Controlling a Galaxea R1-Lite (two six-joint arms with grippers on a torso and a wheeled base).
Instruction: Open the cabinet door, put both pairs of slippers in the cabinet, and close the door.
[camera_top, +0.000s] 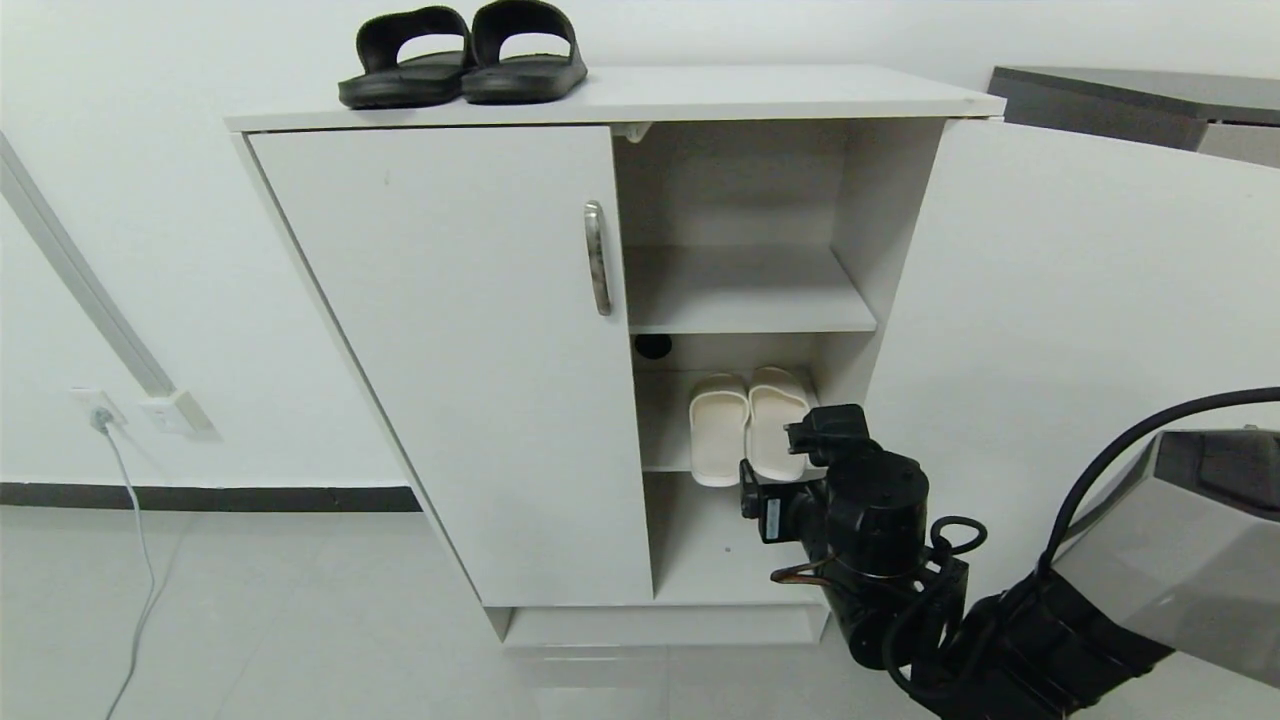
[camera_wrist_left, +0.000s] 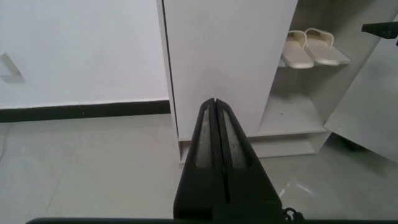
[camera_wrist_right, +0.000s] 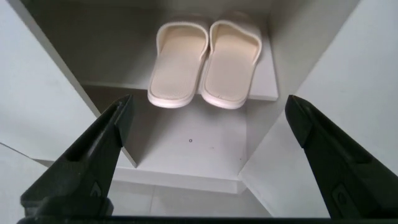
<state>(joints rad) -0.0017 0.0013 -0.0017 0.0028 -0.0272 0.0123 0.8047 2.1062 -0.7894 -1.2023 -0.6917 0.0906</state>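
Cabinet (camera_top: 760, 95) with right door (camera_top: 1080, 300) swung open and left door (camera_top: 450, 350) closed. Black slippers (camera_top: 462, 55) sit on the cabinet top at 11 o'clock. White slippers (camera_top: 748, 425) lie side by side on the middle shelf, toes inward. Right gripper (camera_top: 778, 460) hangs just outside the shelf, at 5 o'clock of the white pair, jaws spread wide and holding nothing. Its label (camera_top: 772, 516) is too small to read. Left gripper (camera_wrist_left: 214, 102) is low before the left door, jaws pressed together.

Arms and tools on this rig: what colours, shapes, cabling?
Right arm: black wrist housing, looped black cables, grey shell farther back. Right tool: two black tapered fingers. Left tool: black, wedge-shaped, with grey pads.
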